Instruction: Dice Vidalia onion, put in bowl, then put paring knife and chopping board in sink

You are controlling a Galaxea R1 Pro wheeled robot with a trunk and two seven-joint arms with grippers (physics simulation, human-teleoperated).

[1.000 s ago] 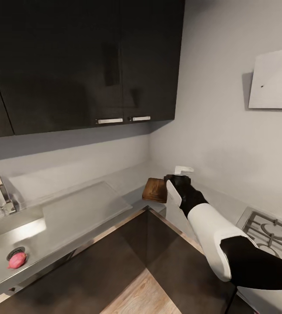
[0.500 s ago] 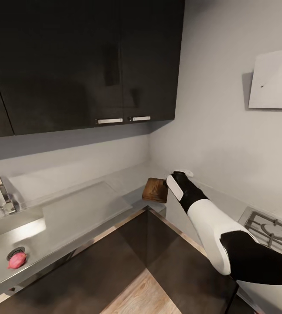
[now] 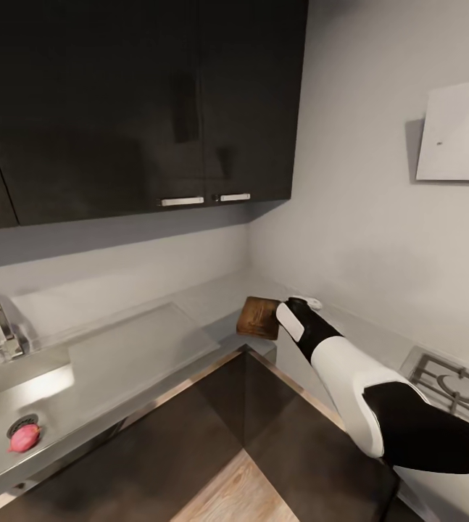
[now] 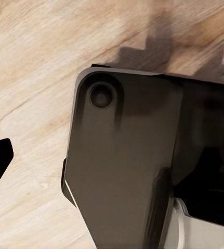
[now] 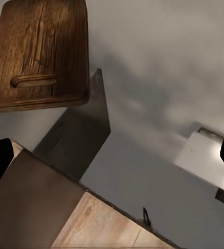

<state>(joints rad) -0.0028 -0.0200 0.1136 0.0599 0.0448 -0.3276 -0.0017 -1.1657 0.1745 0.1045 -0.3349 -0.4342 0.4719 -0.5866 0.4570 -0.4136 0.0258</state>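
right arm has sunk lower beside the chopping board.

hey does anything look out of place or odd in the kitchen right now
No: the chopping board sits at the inner corner of the countertop, and in the right wrist view it appears to lie clear of the front edge. The onion lies beside the drain in the sink, as expected. Nothing looks spilled or damaged.

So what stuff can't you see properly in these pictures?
- Right gripper, head view: its fingers are behind the wrist, so open or shut is unclear.
- Bowl, head view: not in sight.
- Sink, head view: cut off by the picture's edge.
- Chopping board, right wrist view: its far end is cropped.
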